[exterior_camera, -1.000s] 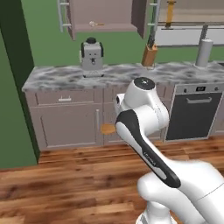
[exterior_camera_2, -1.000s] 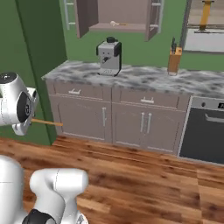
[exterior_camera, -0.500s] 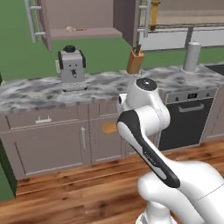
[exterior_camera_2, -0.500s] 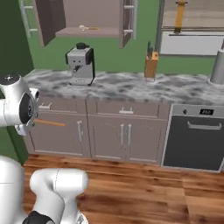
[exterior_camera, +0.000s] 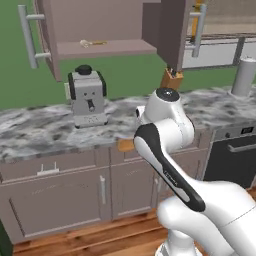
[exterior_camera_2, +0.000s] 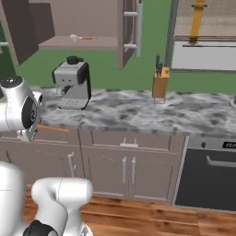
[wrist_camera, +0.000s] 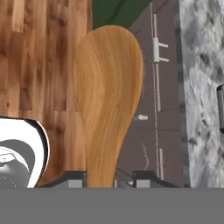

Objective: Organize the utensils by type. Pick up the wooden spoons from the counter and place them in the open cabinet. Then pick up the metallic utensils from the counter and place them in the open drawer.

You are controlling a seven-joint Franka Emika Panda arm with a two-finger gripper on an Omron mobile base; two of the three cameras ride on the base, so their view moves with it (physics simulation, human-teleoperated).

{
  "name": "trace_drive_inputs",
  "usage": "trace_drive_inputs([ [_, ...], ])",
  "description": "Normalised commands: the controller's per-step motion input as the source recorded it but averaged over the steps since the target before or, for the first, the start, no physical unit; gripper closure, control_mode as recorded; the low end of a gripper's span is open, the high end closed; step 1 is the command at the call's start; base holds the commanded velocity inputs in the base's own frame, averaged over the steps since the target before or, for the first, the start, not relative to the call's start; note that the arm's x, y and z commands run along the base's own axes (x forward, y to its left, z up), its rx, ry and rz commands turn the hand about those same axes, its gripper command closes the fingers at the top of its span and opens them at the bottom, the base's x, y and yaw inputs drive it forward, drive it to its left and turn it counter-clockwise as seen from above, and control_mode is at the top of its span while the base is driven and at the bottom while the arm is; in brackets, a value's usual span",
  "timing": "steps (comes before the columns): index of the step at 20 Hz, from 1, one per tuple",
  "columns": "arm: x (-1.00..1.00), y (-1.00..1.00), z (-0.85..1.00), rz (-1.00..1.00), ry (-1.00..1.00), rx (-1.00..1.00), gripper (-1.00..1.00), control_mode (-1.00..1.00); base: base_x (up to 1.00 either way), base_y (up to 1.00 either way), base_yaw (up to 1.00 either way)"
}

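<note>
My gripper (wrist_camera: 105, 177) is shut on a wooden spoon (wrist_camera: 108, 100); its broad bowl stands up between the two finger tips in the hand view. The spoon's end (exterior_camera: 125, 145) pokes out left of my arm, level with the counter (exterior_camera: 40, 132) edge, and its handle (exterior_camera_2: 53, 128) shows beside my arm in the right base view. The open cabinet (exterior_camera: 107, 49) hangs above the counter (exterior_camera_2: 138, 110), its doors swung wide. A spoon with a pale bowl and a wooden handle (exterior_camera: 93, 43) lies on its shelf (exterior_camera_2: 83, 37). The metallic utensils and the open drawer are out of view.
A grey coffee machine (exterior_camera: 87, 97) stands on the counter below the cabinet. A knife block (exterior_camera_2: 160, 83) sits further right, then a steel canister (exterior_camera: 244, 76). A black oven front (exterior_camera_2: 207, 175) is at the right. Wooden floor lies in front of the base cabinets.
The base has driven toward the counter, so counter, coffee machine and cabinet now look nearer and larger. The spoon stays in my gripper.
</note>
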Motion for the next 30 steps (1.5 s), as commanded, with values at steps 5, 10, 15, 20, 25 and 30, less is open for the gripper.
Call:
trace_drive_inputs([
  [5, 0.00, 0.00, 0.00, 0.00, 0.00, 0.00, 1.00, 1.00, 1.00, 0.00, 0.00],
  [10, 0.00, 0.00, 0.00, 0.00, 0.00, 0.00, 1.00, 1.00, 0.86, 0.00, 0.00],
  [15, 0.00, 0.00, 0.00, 0.00, 0.00, 0.00, 1.00, 1.00, 0.73, 0.00, -0.02],
  [20, 0.00, 0.00, 0.00, 0.00, 0.00, 0.00, 1.00, 1.00, 0.28, 0.00, -0.01],
  [25, 0.00, 0.00, 0.00, 0.00, 0.00, 0.00, 1.00, 1.00, 0.00, 0.00, 0.00],
  [30, 0.00, 0.00, 0.00, 0.00, 0.00, 0.00, 1.00, 1.00, 0.05, 0.00, 0.00],
])
